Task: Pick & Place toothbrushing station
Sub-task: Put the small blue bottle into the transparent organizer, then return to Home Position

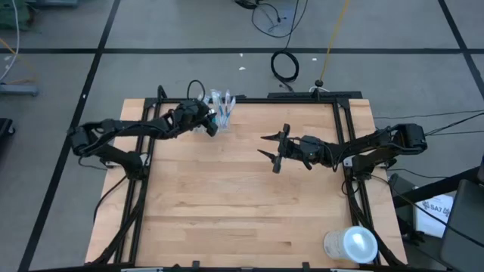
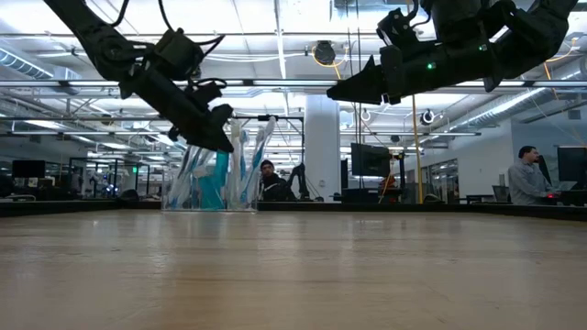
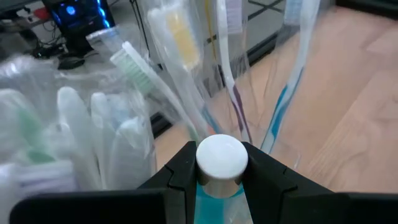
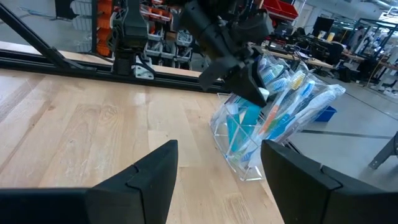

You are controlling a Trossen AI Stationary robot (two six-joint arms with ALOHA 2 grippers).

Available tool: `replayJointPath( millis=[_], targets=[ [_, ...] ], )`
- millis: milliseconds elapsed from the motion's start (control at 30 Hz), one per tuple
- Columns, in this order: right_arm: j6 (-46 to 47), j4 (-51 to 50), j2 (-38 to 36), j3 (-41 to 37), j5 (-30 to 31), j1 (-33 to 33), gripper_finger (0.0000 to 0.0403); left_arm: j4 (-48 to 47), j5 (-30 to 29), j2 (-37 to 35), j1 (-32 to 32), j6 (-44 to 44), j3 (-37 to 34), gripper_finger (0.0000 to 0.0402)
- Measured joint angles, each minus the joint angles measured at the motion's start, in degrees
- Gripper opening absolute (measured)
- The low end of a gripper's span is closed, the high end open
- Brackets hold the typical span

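Jaws of left gripper [image 3: 219, 180] clamp seemingly upright toothpaste tube [image 3: 221, 163].

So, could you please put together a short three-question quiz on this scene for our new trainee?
1. True or false: the right gripper is shut on a toothbrush.
2. What does the left gripper hold between its fingers? A) a white-capped toothpaste tube B) a toothbrush C) nothing
3. Fill in: the clear cup of toothbrushes stands near the table's ____ edge in the high view, on the left arm's side.

Key:
1. False; its jaws stand open above the bare middle of the wooden table.
2. A; the white-capped toothpaste tube sits between the fingers, over the cup.
3. Far.
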Motion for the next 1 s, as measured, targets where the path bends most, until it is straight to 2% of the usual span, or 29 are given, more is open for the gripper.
replayJointPath(
  millis=[267, 767, 1000],
  targets=[
    [-1.7, 0.0, 0.0, 0.0, 0.0, 0.0, 0.0224, -1.3, 0.1, 2.6, 0.0, -1.9, 0.1, 0.0104],
    [-1.7, 0.0, 0.0, 0.0, 0.0, 0.0, 0.0224, -1.2, 0.1, 4.3, -0.3, -0.1, 0.1, 0.0202],
    [-1.7, 0.0, 0.0, 0.0, 0.0, 0.0, 0.0224, -4.0, 0.0, -4.5, -2.4, 2.2, 0.2, 0.0218]
  ],
)
